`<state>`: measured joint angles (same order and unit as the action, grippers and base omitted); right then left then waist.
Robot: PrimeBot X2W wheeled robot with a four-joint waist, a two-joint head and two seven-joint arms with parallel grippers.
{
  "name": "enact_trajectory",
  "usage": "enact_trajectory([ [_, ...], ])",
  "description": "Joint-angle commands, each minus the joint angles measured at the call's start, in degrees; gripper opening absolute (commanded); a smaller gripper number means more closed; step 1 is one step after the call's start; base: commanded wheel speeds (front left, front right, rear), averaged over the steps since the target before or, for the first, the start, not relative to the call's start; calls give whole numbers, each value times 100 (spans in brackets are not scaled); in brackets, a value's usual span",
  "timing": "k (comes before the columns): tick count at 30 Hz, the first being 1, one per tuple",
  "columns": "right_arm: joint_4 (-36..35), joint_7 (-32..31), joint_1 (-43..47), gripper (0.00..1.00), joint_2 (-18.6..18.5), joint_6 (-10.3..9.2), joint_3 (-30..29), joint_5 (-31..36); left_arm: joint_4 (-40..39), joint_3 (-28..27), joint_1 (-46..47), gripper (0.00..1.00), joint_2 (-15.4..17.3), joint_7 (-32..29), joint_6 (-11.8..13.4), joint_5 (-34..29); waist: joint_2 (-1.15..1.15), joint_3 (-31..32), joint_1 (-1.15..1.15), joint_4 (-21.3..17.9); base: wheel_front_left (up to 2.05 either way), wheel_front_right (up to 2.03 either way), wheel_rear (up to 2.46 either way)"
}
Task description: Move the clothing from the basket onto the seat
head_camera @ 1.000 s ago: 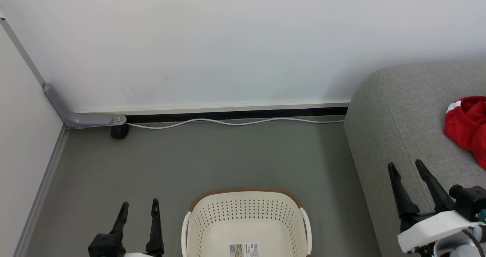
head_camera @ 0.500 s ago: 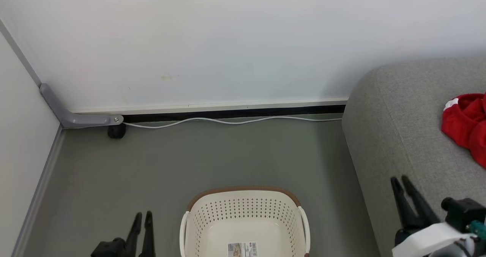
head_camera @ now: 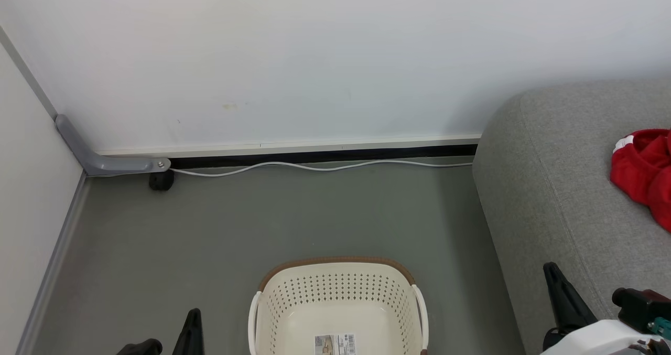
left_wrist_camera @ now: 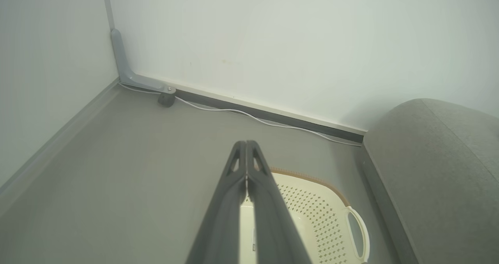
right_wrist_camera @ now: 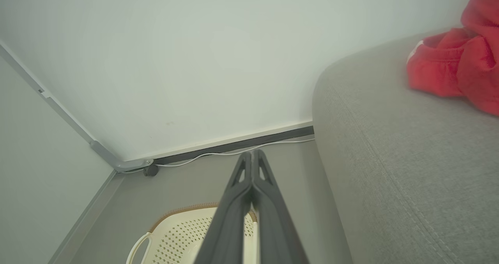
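The left fingers (left_wrist_camera: 230, 194), long, dark and tapered, were pressed flat together on nothing, pointing over the grey floor (head_camera: 262, 224) left of the basket (head_camera: 341, 292). The right fingers (right_wrist_camera: 234, 201) were likewise closed and empty, raised by the left edge of the seat (head_camera: 550, 187). The basket, cream perforated plastic with a brown rim, stood on the floor between them. The clothing (head_camera: 642, 171), soft crumpled red with white trim, lay on the woven, round-cornered seat. A white cable (head_camera: 314, 169) ran along the wall's foot.

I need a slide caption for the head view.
Red clothing lies on the grey seat; the cream laundry basket stands on the floor.
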<state>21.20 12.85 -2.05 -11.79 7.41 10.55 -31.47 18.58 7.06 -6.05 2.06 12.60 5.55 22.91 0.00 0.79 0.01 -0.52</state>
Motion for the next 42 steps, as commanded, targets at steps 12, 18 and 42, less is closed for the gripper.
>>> enact_trajectory([
  [12,-223,-243,-230,0,38,2,-256,-761,-190,-220,322,0,31,-224,-184,880,0,-13,-1,7,0,0,0],
  [18,-252,-344,-241,0,89,2,-342,-1081,-206,-289,376,0,34,-326,-251,1243,0,-18,-1,9,0,0,0],
  [42,-366,-731,-283,0,282,3,-674,-2304,-266,-551,583,0,45,-713,-509,2633,0,-37,-1,20,0,0,0],
])
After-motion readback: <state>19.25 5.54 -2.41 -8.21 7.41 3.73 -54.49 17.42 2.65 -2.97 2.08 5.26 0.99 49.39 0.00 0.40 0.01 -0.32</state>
